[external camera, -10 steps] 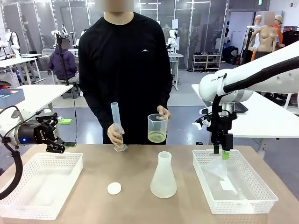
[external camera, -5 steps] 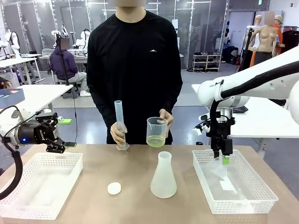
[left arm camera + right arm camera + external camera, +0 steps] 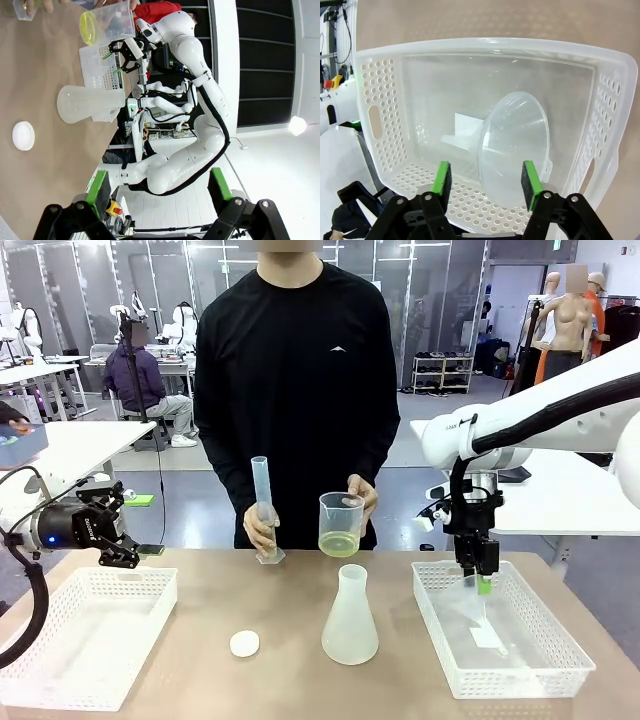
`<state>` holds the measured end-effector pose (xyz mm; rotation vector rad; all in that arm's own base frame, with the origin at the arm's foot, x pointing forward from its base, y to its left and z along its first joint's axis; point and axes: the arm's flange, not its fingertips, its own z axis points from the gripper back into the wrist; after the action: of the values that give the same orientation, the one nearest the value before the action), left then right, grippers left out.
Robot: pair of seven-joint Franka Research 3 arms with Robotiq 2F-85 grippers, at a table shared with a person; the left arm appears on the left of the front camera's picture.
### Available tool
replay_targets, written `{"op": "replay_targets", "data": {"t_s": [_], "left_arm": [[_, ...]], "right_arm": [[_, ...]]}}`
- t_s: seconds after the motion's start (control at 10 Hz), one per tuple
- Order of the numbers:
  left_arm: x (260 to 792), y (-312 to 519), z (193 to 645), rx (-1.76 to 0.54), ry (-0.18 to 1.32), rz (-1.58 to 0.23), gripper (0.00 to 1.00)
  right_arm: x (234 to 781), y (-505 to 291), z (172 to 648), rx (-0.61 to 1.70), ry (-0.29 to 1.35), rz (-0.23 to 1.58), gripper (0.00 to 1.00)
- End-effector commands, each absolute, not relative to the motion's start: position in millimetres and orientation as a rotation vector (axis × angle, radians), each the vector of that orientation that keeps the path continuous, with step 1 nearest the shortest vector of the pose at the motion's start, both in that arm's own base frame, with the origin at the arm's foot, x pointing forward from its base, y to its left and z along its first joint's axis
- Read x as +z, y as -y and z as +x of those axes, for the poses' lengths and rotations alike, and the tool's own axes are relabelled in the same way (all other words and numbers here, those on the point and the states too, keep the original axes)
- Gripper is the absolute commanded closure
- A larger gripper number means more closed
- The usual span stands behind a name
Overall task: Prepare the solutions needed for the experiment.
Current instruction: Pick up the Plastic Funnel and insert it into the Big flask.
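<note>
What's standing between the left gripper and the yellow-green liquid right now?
The person's hand, holding a graduated cylinder nearly upright, stands between the left gripper and the solutions, which sit inside a beaker in the person's other hand.

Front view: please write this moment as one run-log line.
right gripper: closing on funnel in basket | left gripper: open, empty | person: holds beaker with solutions, graduated cylinder
</note>
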<state>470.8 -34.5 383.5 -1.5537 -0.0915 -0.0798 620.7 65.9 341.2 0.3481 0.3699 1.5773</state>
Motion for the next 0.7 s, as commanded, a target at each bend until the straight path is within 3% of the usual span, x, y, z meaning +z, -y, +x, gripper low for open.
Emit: {"op": "replay_targets", "data": {"t_s": [0.0, 0.1, 0.2, 0.3, 0.4, 0.5, 0.6], "left_arm": [[384.6, 34.0, 469.4, -0.093, 0.091, -1.548, 0.0], [384.6, 34.0, 469.4, -0.093, 0.091, -1.548, 0.0], [384.6, 34.0, 469.4, -0.093, 0.091, -1.548, 0.0], [384.6, 34.0, 469.4, -0.093, 0.091, -1.548, 0.0], [384.6, 34.0, 469.4, -0.093, 0.091, -1.548, 0.0], [384.6, 34.0, 469.4, -0.093, 0.091, -1.548, 0.0], [384.6, 34.0, 469.4, -0.093, 0.091, -1.548, 0.0]], "right_arm": [[341.3, -65.8, 626.9, 1.62, -0.384, 0.352, 0.44], [340.4, -65.9, 627.2, 1.622, -0.392, 0.351, 0.79], [340.0, -65.7, 627.0, 1.624, -0.39, 0.353, 0.64], [339.6, -65.7, 626.9, 1.624, -0.384, 0.347, 0.99], [339.0, -66.2, 626.7, 1.623, -0.391, 0.344, 0.84], [339.2, -66.6, 626.1, 1.616, -0.392, 0.344, 1.0], [339.6, -67.0, 624.3, 1.615, -0.393, 0.335, 1.0]]}}
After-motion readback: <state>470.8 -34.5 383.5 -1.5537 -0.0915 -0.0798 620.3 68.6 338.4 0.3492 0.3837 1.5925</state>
